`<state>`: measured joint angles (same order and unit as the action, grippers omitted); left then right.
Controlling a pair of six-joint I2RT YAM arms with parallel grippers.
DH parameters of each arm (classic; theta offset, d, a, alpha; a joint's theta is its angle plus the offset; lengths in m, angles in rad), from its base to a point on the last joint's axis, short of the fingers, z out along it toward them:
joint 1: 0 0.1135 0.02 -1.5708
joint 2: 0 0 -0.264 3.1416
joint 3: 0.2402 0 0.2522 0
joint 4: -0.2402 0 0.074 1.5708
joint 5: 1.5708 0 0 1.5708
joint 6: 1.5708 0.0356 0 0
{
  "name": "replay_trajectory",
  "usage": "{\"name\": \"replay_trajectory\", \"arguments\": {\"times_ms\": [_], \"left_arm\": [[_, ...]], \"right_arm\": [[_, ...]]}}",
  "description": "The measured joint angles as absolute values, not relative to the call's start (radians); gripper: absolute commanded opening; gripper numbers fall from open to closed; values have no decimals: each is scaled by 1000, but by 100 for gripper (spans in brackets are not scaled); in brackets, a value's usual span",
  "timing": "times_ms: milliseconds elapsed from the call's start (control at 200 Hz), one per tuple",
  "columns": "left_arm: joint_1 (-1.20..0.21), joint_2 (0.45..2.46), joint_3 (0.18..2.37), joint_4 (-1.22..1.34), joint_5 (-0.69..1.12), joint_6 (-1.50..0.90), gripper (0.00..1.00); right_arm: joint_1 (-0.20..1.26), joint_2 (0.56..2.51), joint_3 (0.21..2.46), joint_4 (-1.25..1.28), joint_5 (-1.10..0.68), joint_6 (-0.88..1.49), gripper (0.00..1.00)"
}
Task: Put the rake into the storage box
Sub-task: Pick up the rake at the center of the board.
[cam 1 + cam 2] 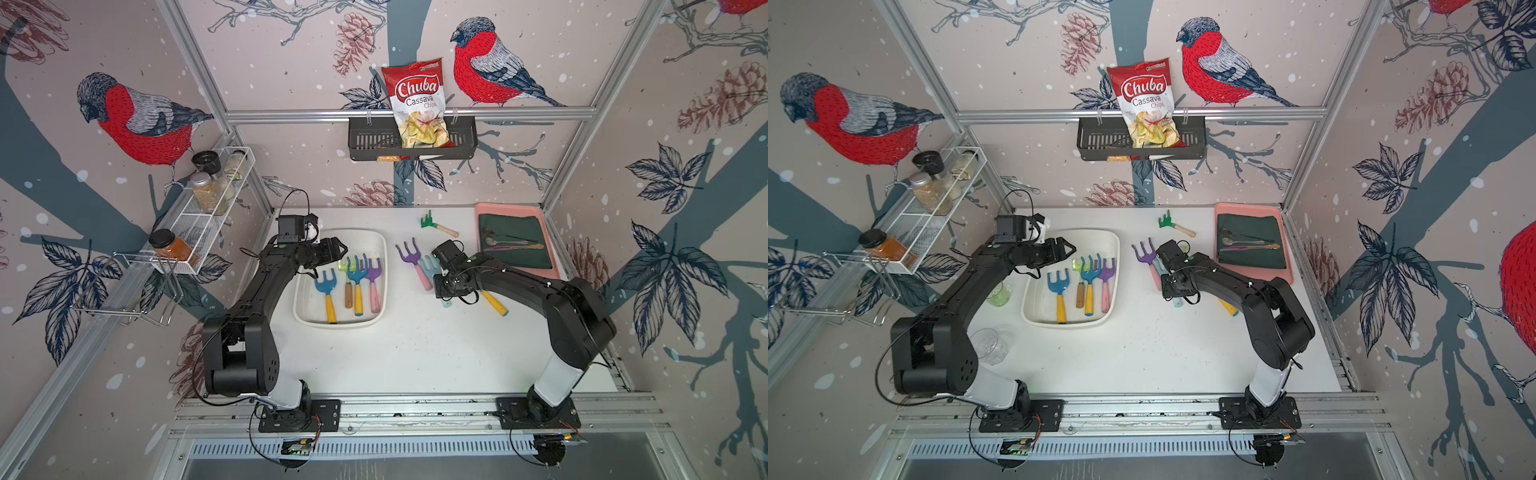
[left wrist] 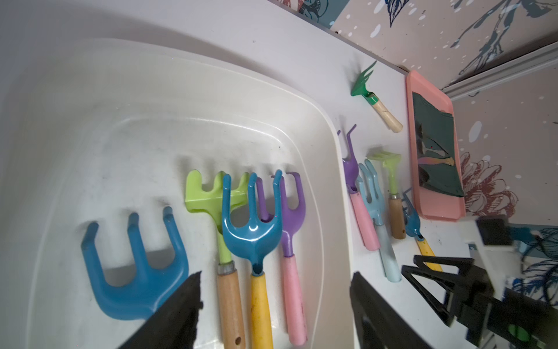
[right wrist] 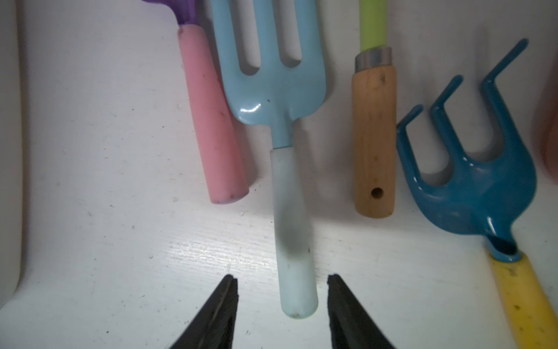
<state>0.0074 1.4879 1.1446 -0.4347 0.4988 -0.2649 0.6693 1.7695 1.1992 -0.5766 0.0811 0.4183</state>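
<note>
Your right pincer (image 3: pixel 280 279) was released: jaws apart, straddling the butt end of the pale-blue rake (image 3: pixel 276 90), with a gap showing on each side and no contact. That rake lay flat on the desk (image 1: pixel 415 353), outside the storage box (image 1: pixel 361 241) and just to its right, tines toward the back wall.

Head end was crowded:
- box side: purple rake (image 3: pixel 211 121), its pink handle against the pale-blue head
- other side: lime rake (image 3: pixel 374 136) with a wooden handle, near but apart
- beyond that: teal rake (image 3: pixel 471 181) with a yellow handle

The pink and wooden handles ended short of the fingertips (image 3: pixel 223 302), so only desk flanked the jaws.

Your left pincer (image 2: pixel 276 275) was released too, jaws wide and empty, hanging over the box. Four rakes lay in the box side by side, handles toward the arm bases: blue plastic rake (image 2: pixel 133 263), second lime rake (image 2: pixel 211 193), second teal rake (image 2: pixel 252 223) and second purple rake (image 2: pixel 291 211).

Further out, a small green rake (image 1: pixel 436 224) sat near the back of the desk. The pink tray (image 1: pixel 557 262) at back right carried a green cloth (image 1: pixel 513 241) with spoons on it. A green glass (image 1: pixel 998 295) and a clear glass (image 1: pixel 992 345) stood by your left arm.
</note>
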Motion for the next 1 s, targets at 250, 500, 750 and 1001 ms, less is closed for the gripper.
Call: {"name": "replay_trajectory", "arguments": {"times_ms": [250,500,750,1001], "left_arm": [[-12,1393,1053,-423,517,-322,78],[-23,1355,1007,-402,521,-354,78],[-32,1328,987,-387,523,-382,78],[-57,1311,957,-365,529,-419,78]], "right_arm": [[652,1859,1230,-561,80,385,41],[650,1902,1229,-547,72,368,29],[649,1896,1225,-537,69,364,20],[659,1828,1222,-551,65,366,20]]}}
